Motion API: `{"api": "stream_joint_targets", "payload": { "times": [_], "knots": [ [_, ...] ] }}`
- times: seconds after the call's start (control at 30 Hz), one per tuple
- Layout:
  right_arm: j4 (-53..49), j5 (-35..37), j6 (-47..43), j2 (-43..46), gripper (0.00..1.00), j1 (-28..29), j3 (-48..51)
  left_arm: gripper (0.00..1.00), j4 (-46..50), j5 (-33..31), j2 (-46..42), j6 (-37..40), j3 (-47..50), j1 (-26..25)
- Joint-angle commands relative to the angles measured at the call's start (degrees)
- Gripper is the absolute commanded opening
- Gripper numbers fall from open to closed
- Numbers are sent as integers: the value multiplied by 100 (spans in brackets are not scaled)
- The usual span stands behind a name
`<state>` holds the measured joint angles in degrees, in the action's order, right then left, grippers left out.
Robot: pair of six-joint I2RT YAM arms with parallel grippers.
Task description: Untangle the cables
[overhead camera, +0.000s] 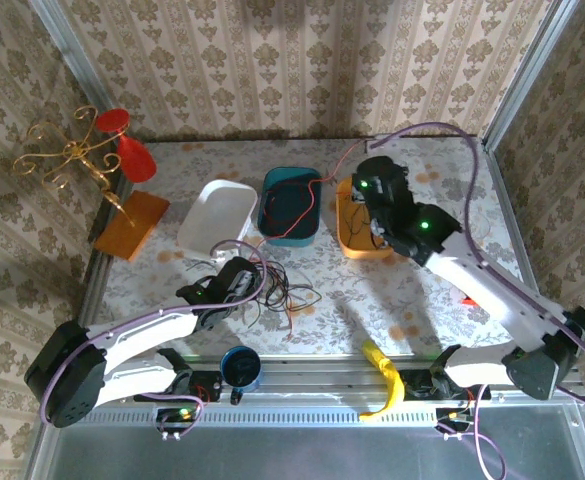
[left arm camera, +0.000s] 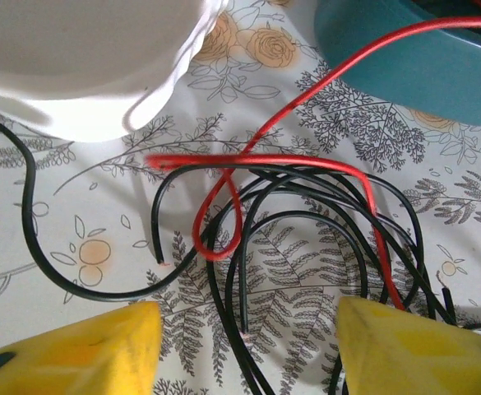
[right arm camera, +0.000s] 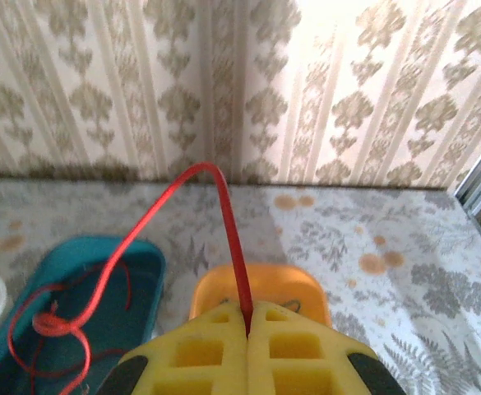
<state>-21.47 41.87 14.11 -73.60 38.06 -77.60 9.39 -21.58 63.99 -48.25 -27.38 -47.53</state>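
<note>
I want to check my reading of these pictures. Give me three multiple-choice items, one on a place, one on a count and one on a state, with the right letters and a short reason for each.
1. Where does the red cable gripped by the right hand lead?
A. Into the teal tub
B. Into a glass jar
C. Over the table edge

2. How many tubs stand on the table?
A. One
B. Three
C. Six

3. In what state is the right hand?
A. Wide open and empty
B. Shut on the red cable
C. Shut on a blue cable

Answers:
1 A: the red cable arcs from the hand down into the teal tub.
2 B: a white tub, the teal tub and an orange tub stand in a row.
3 B: the pads meet with the red cable pinched between them.
</note>
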Motion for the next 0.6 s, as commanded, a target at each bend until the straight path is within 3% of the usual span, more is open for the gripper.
{"api": "stream_joint_targets", "payload": {
  "times": [0.0, 0.27, 0.57],
  "knots": [
    [483, 196, 220, 280, 0, -69, 128, 57, 46, -5, -70, 87, -13, 16],
    [574, -1816, 90, 131, 0, -299, 112, 65, -115, 62, -44, 152, 17, 8],
    [378, -2007, 100, 320, 0, -291, 109, 79, -490, 17, -215, 946, -49, 19]
  ]
}}
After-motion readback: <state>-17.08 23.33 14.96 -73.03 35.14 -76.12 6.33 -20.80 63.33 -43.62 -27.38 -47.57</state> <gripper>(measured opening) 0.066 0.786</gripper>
